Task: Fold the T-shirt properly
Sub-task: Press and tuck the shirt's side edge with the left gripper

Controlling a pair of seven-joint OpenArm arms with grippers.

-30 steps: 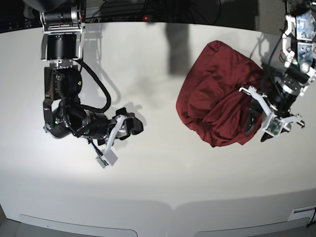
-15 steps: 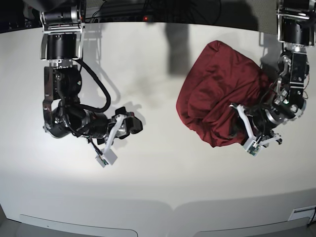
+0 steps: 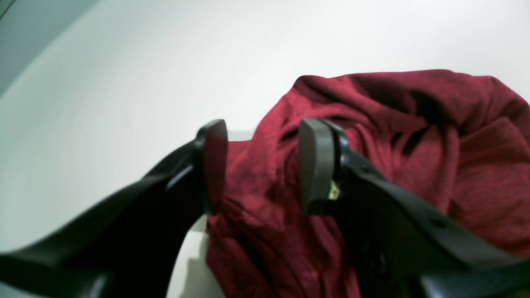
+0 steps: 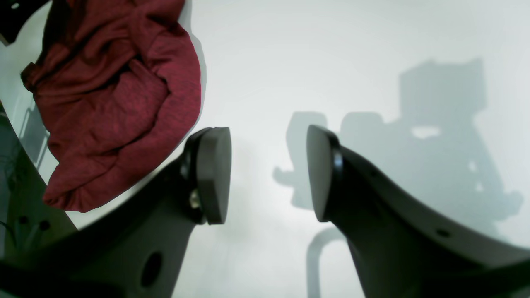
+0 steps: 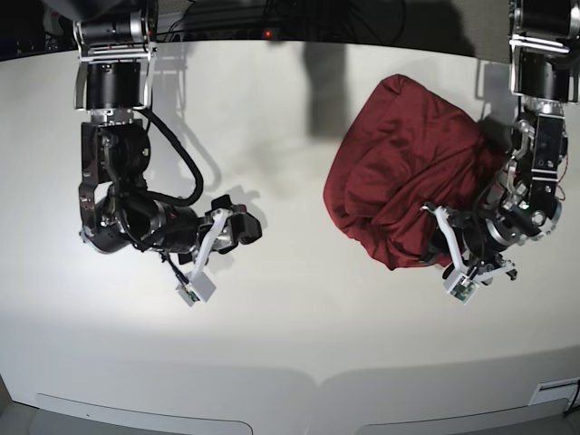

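Observation:
The T-shirt (image 5: 399,172) is a dark red crumpled heap on the right half of the white table. My left gripper (image 5: 437,243) is at the heap's lower right edge. In the left wrist view my left gripper (image 3: 263,165) is open, and its fingers (image 3: 316,165) straddle a raised fold of the T-shirt (image 3: 414,124). My right gripper (image 5: 246,227) is open and empty over bare table, well to the left of the shirt. In the right wrist view my right gripper (image 4: 269,174) has its jaws apart, with the T-shirt (image 4: 116,99) far off at the upper left.
The white table (image 5: 290,317) stretches between the two arms and toward the front edge. Dark cables and arm mounts line the back edge (image 5: 272,32). A small white fitting (image 5: 553,394) sits at the front right corner.
My left arm has swung down and to the left, bringing its gripper onto the shirt's lower right edge. The right arm and the shirt's shape are unchanged.

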